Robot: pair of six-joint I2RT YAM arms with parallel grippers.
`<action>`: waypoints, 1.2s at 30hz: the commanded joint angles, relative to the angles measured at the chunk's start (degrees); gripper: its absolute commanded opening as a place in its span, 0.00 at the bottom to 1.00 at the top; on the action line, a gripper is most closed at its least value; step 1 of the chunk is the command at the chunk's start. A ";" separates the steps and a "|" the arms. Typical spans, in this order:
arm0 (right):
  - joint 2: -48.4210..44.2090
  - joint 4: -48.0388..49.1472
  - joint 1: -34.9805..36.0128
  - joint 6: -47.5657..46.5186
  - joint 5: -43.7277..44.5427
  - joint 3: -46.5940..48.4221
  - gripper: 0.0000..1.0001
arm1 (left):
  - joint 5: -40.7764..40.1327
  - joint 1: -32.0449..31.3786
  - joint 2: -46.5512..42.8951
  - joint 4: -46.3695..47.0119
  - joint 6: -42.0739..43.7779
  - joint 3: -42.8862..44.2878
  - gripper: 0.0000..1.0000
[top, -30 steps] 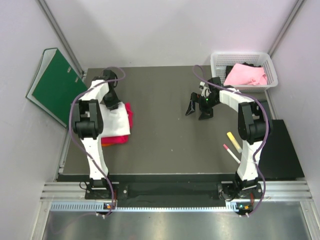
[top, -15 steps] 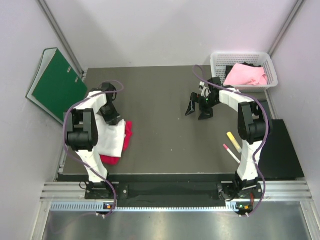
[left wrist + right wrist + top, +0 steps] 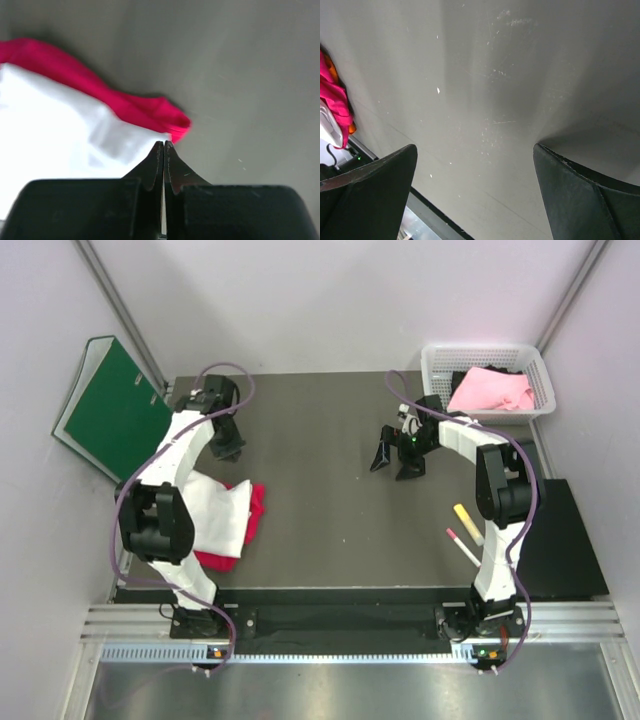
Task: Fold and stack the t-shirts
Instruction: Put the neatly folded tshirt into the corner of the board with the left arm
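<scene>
A folded white t-shirt (image 3: 215,515) lies on a crimson-red one (image 3: 256,504) at the table's left side. The left wrist view shows the same white cloth (image 3: 50,125) over the red cloth (image 3: 125,100). My left gripper (image 3: 228,445) (image 3: 164,145) is shut with nothing in it, just beyond the far edge of that pile. A light pink t-shirt (image 3: 490,390) sits in the white basket (image 3: 433,362). My right gripper (image 3: 395,462) (image 3: 474,146) stands open over bare table. An orange sliver (image 3: 332,72) shows beside the red cloth (image 3: 335,100) in the right wrist view.
A green binder (image 3: 110,410) leans off the table's left edge. A yellow marker (image 3: 468,518) and a pink marker (image 3: 462,545) lie near the right arm. A black mat (image 3: 560,540) lies to the right of the table.
The left gripper slid the white and red pile toward the near edge, then drew back to the far side, off the pile. The right arm has not moved.
</scene>
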 commanded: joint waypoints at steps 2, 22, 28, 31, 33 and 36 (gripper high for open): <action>-0.12 1.06 0.12 -0.88 0.89 -1.40 1.00 | 2.51 -7.17 1.26 -0.38 1.98 0.57 0.00; -0.56 1.58 0.12 -0.88 0.98 -2.54 1.00 | 7.96 -9.82 8.11 4.89 -0.13 -15.60 0.00; -0.56 1.50 0.03 -0.97 0.72 -2.46 1.00 | 6.83 -9.38 11.36 6.39 -1.53 -17.54 0.00; -0.65 1.50 0.12 -0.97 0.63 -2.63 1.00 | 6.21 -7.89 11.37 6.04 -2.06 -17.80 0.00; -0.56 1.41 0.12 -1.06 0.72 -2.81 1.00 | 5.24 -6.22 11.19 5.43 -1.97 -18.24 0.00; -0.65 1.41 0.03 -1.15 0.63 -2.81 1.00 | 3.75 -2.89 9.97 4.55 -1.71 -19.99 0.00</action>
